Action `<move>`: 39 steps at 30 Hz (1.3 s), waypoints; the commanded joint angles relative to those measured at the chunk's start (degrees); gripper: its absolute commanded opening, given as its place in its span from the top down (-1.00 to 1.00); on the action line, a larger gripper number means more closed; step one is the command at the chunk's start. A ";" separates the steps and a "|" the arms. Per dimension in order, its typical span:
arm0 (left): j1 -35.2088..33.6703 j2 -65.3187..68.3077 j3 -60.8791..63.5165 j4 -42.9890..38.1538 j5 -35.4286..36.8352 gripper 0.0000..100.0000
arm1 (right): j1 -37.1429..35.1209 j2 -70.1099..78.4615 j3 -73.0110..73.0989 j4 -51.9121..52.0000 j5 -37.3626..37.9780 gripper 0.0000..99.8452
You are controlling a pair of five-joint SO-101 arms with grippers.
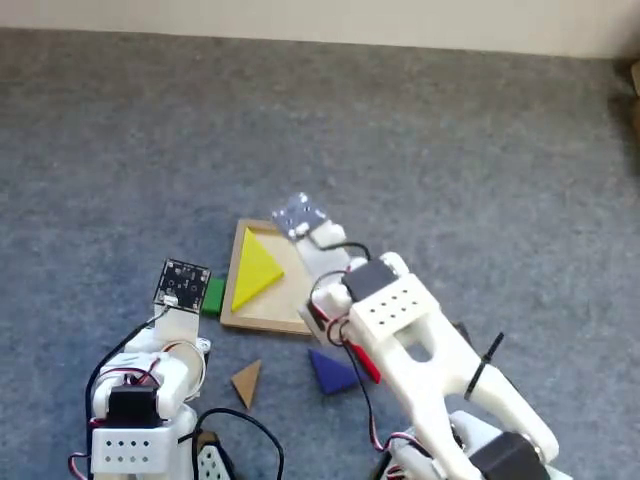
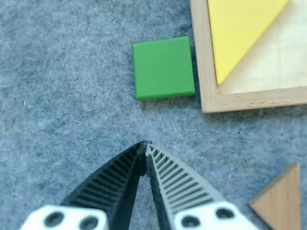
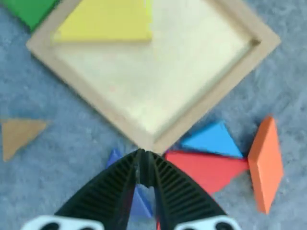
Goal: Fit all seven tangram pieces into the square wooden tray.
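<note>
Tangram tray (image 1: pixel 262 322) lies lower centre in the high view, yellow triangle (image 1: pixel 255 270) tucked along its left rim, likely leaving room for the green square (image 2: pixel 164 68) just outside, while left gripper (image 2: pixel 145 143) and right gripper (image 3: pixel 145 158) hover closed and empty

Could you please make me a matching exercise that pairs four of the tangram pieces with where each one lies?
Pieces:
1 yellow triangle
2 green square
3 tan triangle
4 orange parallelogram

Places:
A on the carpet, beside the red triangle
B on the carpet, close beside the wooden tray, at its outer edge
C inside the tray
D on the carpet, apart from the tray and from every other piece

Pairs: 1-C, 2-B, 3-D, 4-A.
</note>
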 commanded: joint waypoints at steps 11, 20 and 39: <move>-0.75 -2.07 1.19 0.26 -0.18 0.99 | -7.60 -3.91 8.13 8.31 5.27 0.45; -0.75 -2.07 1.19 0.26 -0.18 0.99 | 1.54 -3.91 12.79 -2.95 -1.41 0.45; -0.75 -2.07 1.19 0.26 -0.18 0.99 | 8.57 1.89 7.16 -8.31 -23.56 0.44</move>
